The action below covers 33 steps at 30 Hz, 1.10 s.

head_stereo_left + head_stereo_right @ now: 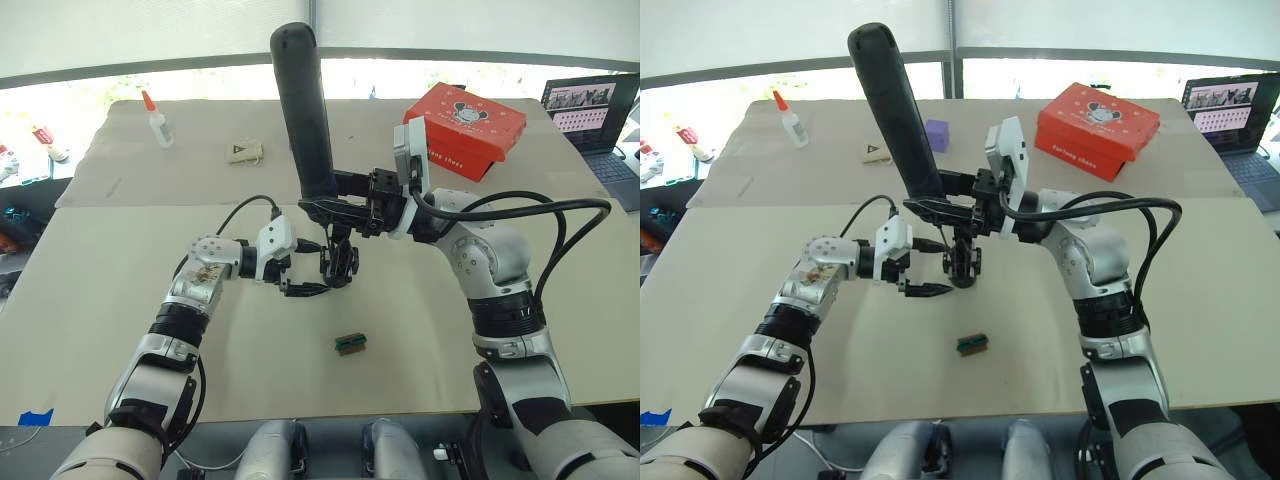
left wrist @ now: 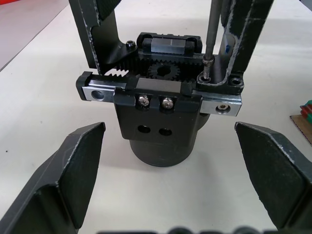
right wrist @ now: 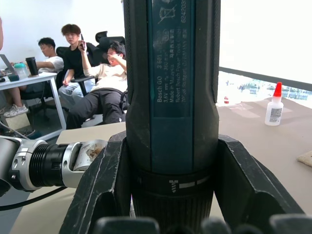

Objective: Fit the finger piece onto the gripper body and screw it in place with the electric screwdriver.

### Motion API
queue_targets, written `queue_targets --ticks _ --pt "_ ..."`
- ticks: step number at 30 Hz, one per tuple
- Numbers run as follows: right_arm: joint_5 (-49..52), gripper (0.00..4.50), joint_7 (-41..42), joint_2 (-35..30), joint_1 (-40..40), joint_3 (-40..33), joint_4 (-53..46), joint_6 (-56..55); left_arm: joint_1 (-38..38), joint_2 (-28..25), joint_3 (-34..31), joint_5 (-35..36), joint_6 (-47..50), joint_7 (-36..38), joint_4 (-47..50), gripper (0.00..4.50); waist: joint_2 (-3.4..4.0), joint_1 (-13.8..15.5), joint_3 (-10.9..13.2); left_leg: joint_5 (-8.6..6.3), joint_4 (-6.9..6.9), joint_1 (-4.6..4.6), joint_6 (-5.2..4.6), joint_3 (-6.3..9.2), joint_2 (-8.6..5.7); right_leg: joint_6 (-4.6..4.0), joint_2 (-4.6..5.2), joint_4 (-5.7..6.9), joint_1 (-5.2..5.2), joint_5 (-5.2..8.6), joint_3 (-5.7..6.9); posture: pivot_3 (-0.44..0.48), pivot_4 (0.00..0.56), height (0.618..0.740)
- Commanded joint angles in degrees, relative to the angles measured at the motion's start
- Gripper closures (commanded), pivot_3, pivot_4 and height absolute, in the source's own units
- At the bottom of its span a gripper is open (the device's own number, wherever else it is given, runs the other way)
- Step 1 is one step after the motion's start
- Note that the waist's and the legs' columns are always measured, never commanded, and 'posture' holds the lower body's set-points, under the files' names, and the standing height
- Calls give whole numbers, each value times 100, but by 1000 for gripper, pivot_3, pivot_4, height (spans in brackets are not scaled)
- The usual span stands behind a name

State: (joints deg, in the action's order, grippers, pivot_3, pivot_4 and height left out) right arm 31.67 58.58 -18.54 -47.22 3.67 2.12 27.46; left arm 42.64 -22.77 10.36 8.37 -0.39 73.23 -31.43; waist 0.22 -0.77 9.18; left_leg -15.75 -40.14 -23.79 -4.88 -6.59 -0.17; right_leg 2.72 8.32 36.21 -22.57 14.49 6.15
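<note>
Driving a screw now, by the look of it. Right pincer [image 1: 345,190] clamped tight around the screwdriver [image 1: 305,105], held nearly upright and leaning a little, with the thin bit [image 2: 210,29] coming down onto a screw [image 2: 206,61] at one end of the silver rail on the body [image 2: 158,119]. Body standing on the counter [image 1: 120,300] on its round base, mid-counter, right under the tool. Finger piece [image 2: 95,29] most likely one of the two black uprights already standing on the rail, though hard to say which. Left pincer [image 1: 305,288] spread wide apart, low by the counter just beside the body, one finger on each side and touching nothing.

To do this step well:
- Keep the bit straight in line with the screw, not tipped, so it does not slip out.
- Press down softly and evenly while it spins.
- Close the left pincer on the round base first, maybe, so the body cannot twist or tip.
- Stop once the screw head sits flat, so the plastic does not crack.

Small green-and-black block [image 1: 349,343] lying apart, nearer the robot, and out of the way.
</note>
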Motion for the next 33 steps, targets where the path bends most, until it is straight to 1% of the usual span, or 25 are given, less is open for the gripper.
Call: queue_targets --ticks 1,17,23,29,33 --pt "26 2579 25 65 -197 -124 -96 -277 4 -22 -48 62 -11 2 211 0 0 0 0 0 0 0 0 0 0 0 0 0 0 0 0 0 150 740" --pt "-14 2579 109 26 -44 -139 -144 -304 -14 -14 -47 53 -10 -26 208 0 0 0 0 0 0 0 0 0 0 0 0 0 0 0 0 0 150 740" --pt "0 2579 40 19 82 -187 -229 -308 -29 42 27 -96 -131 -152 10 0 0 2 0 0 0 0 0 0 0 0 0 0 0 0 0 0 150 740" --pt "-14 2579 -38 -5 230 -195 -316 -334 -40 302 62 -206 -269 -375 -231 0 -1 10 0 0 -3 0 0 1 -1 0 0 0 4 0 1 0 150 740" --pt "-6 2579 -81 -27 285 -203 -413 -286 5 567 65 -288 -423 -689 -526 0 -1 6 -1 0 -3 1 0 2 0 0 0 0 5 0 1 0 150 740"
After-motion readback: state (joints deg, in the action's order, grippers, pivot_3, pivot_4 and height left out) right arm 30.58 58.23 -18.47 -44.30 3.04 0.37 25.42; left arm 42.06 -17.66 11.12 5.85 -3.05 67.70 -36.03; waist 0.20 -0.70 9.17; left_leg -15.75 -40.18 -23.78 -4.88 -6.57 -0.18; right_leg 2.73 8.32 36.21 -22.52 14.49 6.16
